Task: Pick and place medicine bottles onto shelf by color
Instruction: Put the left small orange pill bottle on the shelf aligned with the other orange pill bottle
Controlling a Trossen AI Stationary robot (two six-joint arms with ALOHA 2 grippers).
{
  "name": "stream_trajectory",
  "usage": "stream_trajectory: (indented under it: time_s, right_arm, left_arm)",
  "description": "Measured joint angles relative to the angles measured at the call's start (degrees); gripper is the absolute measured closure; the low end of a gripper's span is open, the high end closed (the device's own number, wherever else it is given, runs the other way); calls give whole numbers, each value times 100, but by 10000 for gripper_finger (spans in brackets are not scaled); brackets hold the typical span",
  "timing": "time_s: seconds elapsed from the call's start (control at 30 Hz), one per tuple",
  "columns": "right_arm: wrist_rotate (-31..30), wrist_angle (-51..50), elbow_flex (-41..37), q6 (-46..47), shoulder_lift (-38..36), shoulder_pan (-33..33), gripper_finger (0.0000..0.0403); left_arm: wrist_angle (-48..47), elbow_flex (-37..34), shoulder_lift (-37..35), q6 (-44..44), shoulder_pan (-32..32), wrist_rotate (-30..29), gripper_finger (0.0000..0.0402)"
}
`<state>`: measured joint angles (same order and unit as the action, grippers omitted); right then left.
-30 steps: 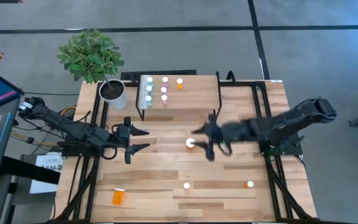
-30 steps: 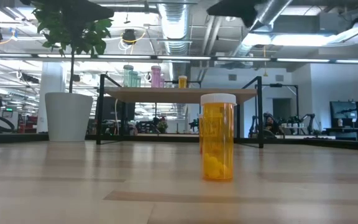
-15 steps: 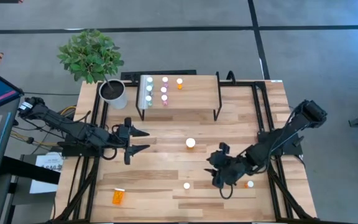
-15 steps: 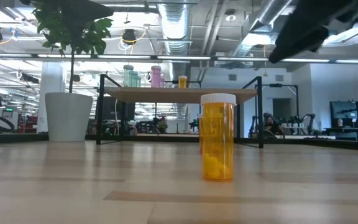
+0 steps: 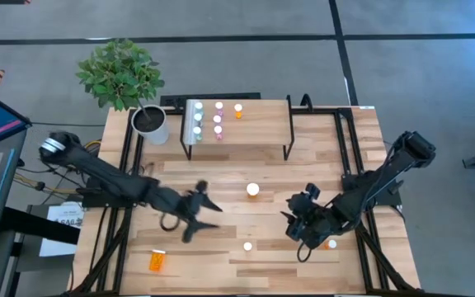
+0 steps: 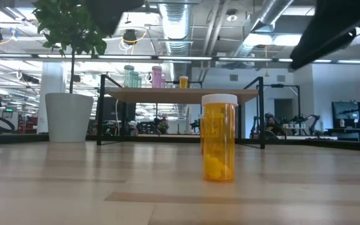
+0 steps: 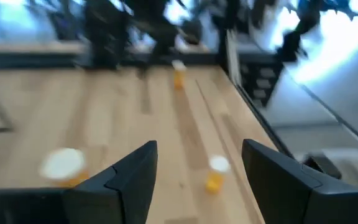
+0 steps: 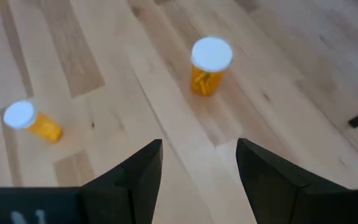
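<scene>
While both my arms hang over the near half of the table (image 5: 303, 165), neither holds anything. My right gripper (image 5: 301, 231) sits low at the near right, fingers spread, empty. In my right wrist view (image 8: 199, 168) the gap between the fingers shows bare wood, with an upright orange bottle (image 8: 209, 65) ahead and a second orange bottle (image 8: 32, 122) lying on its side off to the left.

My left gripper (image 5: 198, 216) is out near the table's middle, left of centre, blurred from above. In my left wrist view (image 7: 199, 171) its fingers stand apart, nothing between them. Past them: one small orange bottle (image 7: 215, 172) close by, another (image 7: 178, 73) further along the boards, and a white-capped one (image 7: 64, 165) partly behind a finger.

From above, loose bottles on the tabletop:
- orange, white cap, upright at mid-table (image 5: 253, 190)
- white cap between the two grippers, near edge (image 5: 247, 246)
- orange just beside my right gripper (image 5: 331, 244)
- larger orange one on its side, near left corner (image 5: 157, 261)

The shelf (image 5: 262, 124) stands at the far side. On its left end: green bottles (image 5: 197, 120) in a column, pink bottles (image 5: 218, 120) next to them, one orange bottle (image 5: 238, 110) beside those. A potted plant (image 5: 130, 82) is at the far left corner, just beside the shelf.

In the low view, a big orange bottle (image 6: 219, 137) stands upright close up, shelf (image 6: 180, 95) behind it.
</scene>
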<state>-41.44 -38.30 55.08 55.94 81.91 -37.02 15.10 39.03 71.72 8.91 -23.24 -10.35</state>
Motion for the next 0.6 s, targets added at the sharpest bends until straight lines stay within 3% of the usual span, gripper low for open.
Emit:
stream_trajectory:
  time_s: [0.37, 0.6]
  right_arm:
    - [-465, -39, 1, 50, -22, -19, 178]
    - [-579, -30, -1, 139, -22, -85, 178]
  left_arm:
    - [389, 1067, 2602, 67, 55, 678, 178]
    - [-223, 2008, 3553, 12, -12, 844, 178]
